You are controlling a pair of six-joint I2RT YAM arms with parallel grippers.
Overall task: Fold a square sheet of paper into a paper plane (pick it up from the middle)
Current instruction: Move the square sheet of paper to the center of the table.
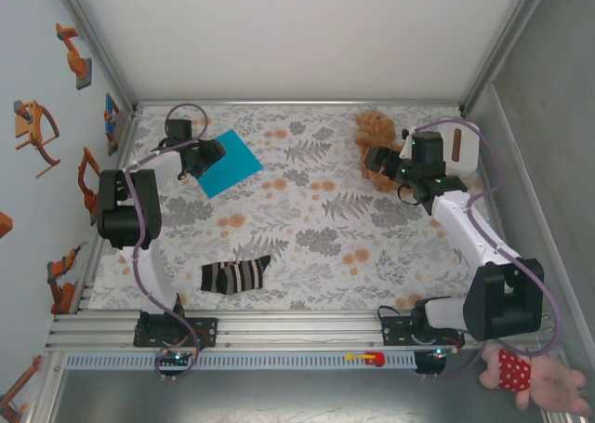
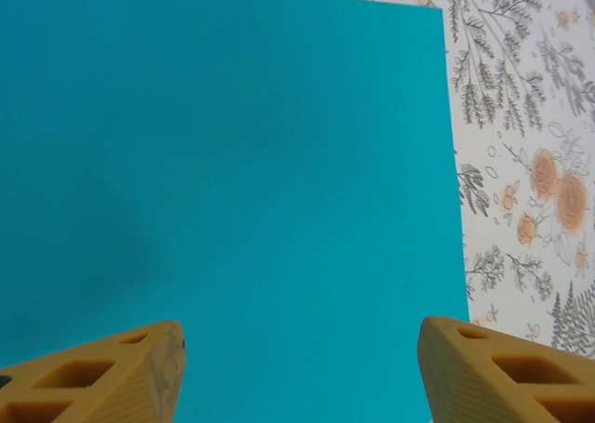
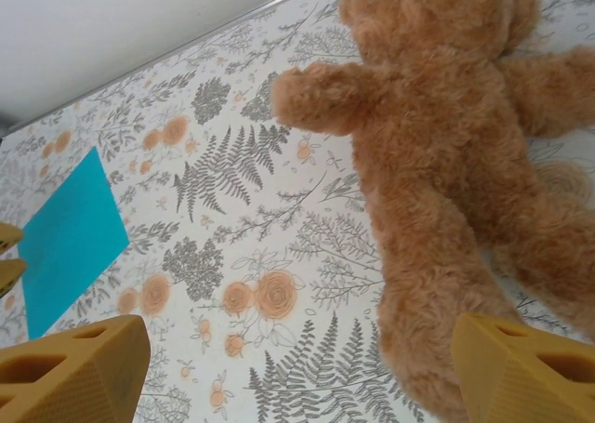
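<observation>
The square sheet of paper [image 1: 232,165] is bright turquoise and lies flat, without creases, on the floral cloth at the back left. My left gripper [image 1: 206,155] hovers over its left part. In the left wrist view the sheet [image 2: 242,163] spans nearly the whole frame, and the left gripper [image 2: 299,372] is open, its yellow fingers [image 2: 93,376] wide apart above the paper. My right gripper [image 3: 297,376] is open at the back right, beside the brown teddy bear [image 3: 446,163], whose leg lies just inside the right finger. The sheet [image 3: 70,237] also appears far left there. The paper plane is out of view.
A black-and-white striped sock [image 1: 235,276] lies near the front edge, left of centre. The teddy bear [image 1: 375,124] sits at the back right by a white object [image 1: 462,144]. Walls close in the table's back and sides. A pink toy [image 1: 522,374] lies off the table.
</observation>
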